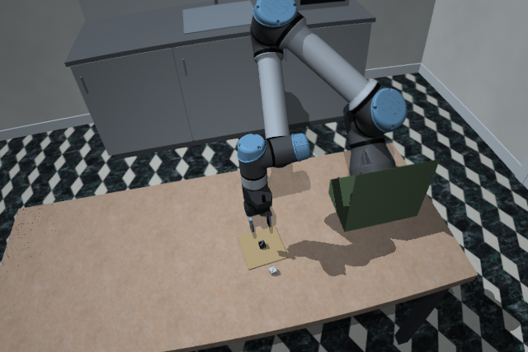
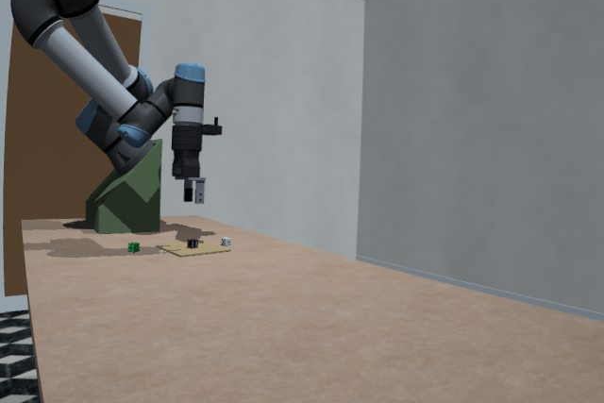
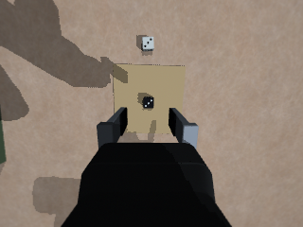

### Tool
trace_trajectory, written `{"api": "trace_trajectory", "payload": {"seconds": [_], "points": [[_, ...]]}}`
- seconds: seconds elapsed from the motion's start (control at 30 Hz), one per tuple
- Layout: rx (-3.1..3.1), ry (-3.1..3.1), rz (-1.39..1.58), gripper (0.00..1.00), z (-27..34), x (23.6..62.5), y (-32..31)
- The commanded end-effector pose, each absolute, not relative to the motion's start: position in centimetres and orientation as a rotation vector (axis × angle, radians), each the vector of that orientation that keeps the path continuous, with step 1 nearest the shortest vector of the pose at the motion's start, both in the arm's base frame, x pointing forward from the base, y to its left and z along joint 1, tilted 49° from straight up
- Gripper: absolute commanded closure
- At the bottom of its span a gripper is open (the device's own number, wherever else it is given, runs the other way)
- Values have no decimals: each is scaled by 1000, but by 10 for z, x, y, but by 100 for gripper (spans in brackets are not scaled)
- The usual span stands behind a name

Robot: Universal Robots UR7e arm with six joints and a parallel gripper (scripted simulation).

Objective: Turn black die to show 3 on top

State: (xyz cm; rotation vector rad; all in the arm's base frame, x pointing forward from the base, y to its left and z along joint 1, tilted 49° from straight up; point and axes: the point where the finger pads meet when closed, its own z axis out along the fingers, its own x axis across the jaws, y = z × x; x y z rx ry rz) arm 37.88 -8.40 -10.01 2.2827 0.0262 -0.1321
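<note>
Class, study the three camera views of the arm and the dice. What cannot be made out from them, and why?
- Green die: seen only in the exterior view, its pips too small to read; out of frame in the wrist view.
- Black die on the mat: the wrist view shows only its top face; the side faces are hidden.
- White die: only one face is readable.
- Gripper: the open fingers are partly covered by its own body.

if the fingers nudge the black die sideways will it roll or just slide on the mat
Probably slide or tip one face at a time: the black die is a flat-faced cube resting flat on the mat, so it should not roll freely. It looks small against the open gripper, so likely light and easily knocked. The thin mat may shift too.
</note>
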Motion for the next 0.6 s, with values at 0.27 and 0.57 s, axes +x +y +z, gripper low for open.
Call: {"api": "trace_trajectory", "payload": {"seconds": [0.27, 0.57], "points": [[2282, 23, -135, 0, -73, 383, -52], [2282, 23, -135, 0, -60, 385, -38]]}}
